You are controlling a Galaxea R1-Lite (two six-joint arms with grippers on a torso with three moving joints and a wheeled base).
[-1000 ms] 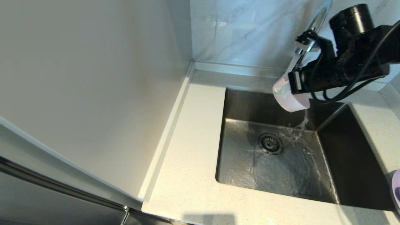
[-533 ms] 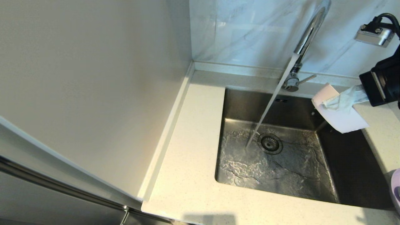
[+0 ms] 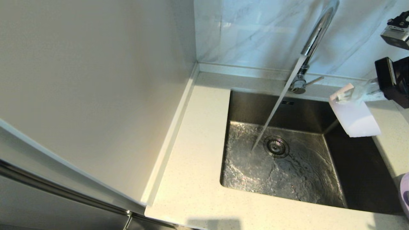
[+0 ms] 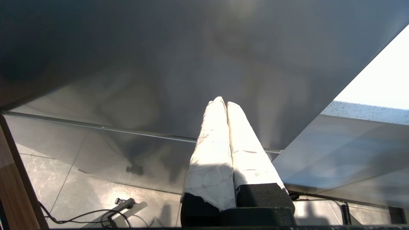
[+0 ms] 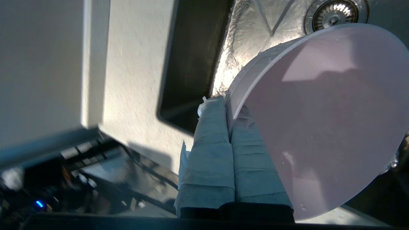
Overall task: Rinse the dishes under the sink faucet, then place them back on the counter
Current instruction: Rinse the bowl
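My right gripper (image 3: 348,94) (image 5: 225,102) is shut on the rim of the small pale pink bowl (image 3: 356,116) (image 5: 322,118), holding it tilted in the air over the sink's right edge. Water runs from the chrome gooseneck faucet (image 3: 314,36) into the steel sink (image 3: 278,166), landing beside the round drain (image 3: 276,147) (image 5: 334,12). A sliver of the lavender plate (image 3: 405,191) shows on the counter at the far right edge. The spoon is out of view. My left gripper (image 4: 223,102) is shut and empty, parked low in front of a dark cabinet.
The cream speckled counter (image 3: 195,159) runs left of and in front of the sink, bounded by a white side wall (image 3: 96,95) at left and the marble panel (image 3: 255,32) behind. The faucet's thin lever (image 3: 313,81) sticks out at its base.
My right arm has carried the pink bowl out of the water stream, rightward from under the faucet to over the sink's right edge. The stream now falls freely onto the sink floor.
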